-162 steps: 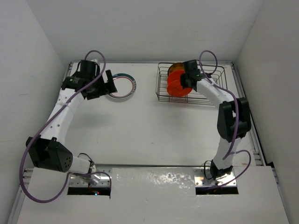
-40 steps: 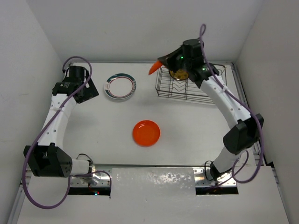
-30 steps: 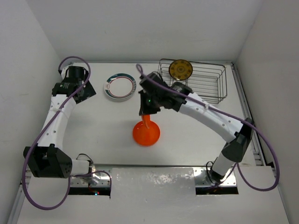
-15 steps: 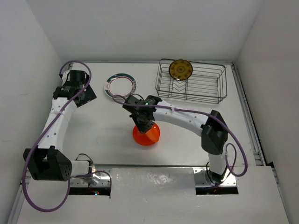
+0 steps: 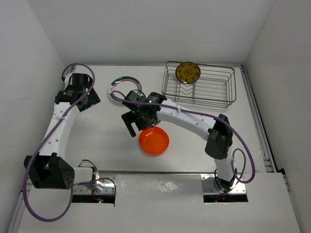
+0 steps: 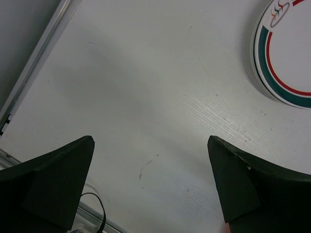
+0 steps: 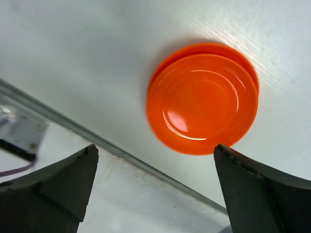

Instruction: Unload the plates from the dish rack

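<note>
Two orange plates (image 5: 154,141) lie stacked, slightly offset, on the table's near middle; the right wrist view shows the orange stack (image 7: 202,97) just past my fingertips. My right gripper (image 5: 130,124) hovers to the stack's upper left, open and holding nothing (image 7: 155,194). White plates with teal and red rims (image 5: 122,90) sit at the back left, partly behind the right arm. The wire dish rack (image 5: 214,92) at the back right holds one upright yellow-brown patterned plate (image 5: 187,72). My left gripper (image 5: 87,101) is open over bare table (image 6: 150,189), left of the white plate (image 6: 286,58).
The walls of the white enclosure stand close on three sides. A metal rail (image 7: 73,124) and the shiny front panel (image 5: 160,187) run along the near edge. A black cable (image 6: 95,213) shows by the left gripper.
My right gripper has opened and let its orange plate go onto the other orange plate, then drawn back to the left. The left arm has moved left, away from the white plate.
</note>
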Available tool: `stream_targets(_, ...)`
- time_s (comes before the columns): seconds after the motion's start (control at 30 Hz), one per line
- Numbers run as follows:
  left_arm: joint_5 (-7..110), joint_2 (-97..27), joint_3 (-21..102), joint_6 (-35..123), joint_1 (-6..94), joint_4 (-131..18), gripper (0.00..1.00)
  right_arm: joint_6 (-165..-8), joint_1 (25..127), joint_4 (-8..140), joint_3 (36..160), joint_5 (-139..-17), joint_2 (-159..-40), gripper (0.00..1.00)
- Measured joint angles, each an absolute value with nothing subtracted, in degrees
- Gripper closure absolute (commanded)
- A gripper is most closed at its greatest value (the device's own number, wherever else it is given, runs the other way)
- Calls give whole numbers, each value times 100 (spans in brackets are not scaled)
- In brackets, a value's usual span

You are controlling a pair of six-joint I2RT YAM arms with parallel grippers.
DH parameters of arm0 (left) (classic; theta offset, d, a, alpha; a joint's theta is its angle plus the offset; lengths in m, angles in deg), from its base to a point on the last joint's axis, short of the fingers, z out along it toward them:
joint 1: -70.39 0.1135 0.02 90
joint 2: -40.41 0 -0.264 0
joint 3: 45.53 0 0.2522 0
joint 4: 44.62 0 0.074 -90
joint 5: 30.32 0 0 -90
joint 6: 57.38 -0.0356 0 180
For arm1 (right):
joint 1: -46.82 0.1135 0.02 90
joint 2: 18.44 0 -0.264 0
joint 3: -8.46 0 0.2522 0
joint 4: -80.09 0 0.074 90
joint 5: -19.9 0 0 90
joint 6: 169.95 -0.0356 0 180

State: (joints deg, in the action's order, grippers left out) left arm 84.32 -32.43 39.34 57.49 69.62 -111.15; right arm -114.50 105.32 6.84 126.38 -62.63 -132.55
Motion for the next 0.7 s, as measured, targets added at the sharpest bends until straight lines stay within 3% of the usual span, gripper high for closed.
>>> stream_targets(0.2, 8430, -3243, 3934, 5746, 6962, -11089, 0, -11528, 9938, 735, 13443, -6687, -12944, 1)
stream_targets(0.37, 8325, -3236, 3934, 5725, 6962, -11091, 0, -12730, 7970, 1799, 12396, -7074, -12297, 1)
stream_targets(0.5, 8006, -3230, 3934, 5652, 6962, -11084, 0, -14531, 6534, 3139, 11314, -6677, -12225, 4)
stream_targets(0.6, 7567, -3212, 3836, 5510, 6962, -11019, 0, -15917, 6209, 4431, 10516, -6296, -12295, 9)
stream_targets(0.7, 7070, -3168, 3610, 5399, 6962, -10956, 0, -16730, 6176, 5008, 10903, -5990, -12872, 13)
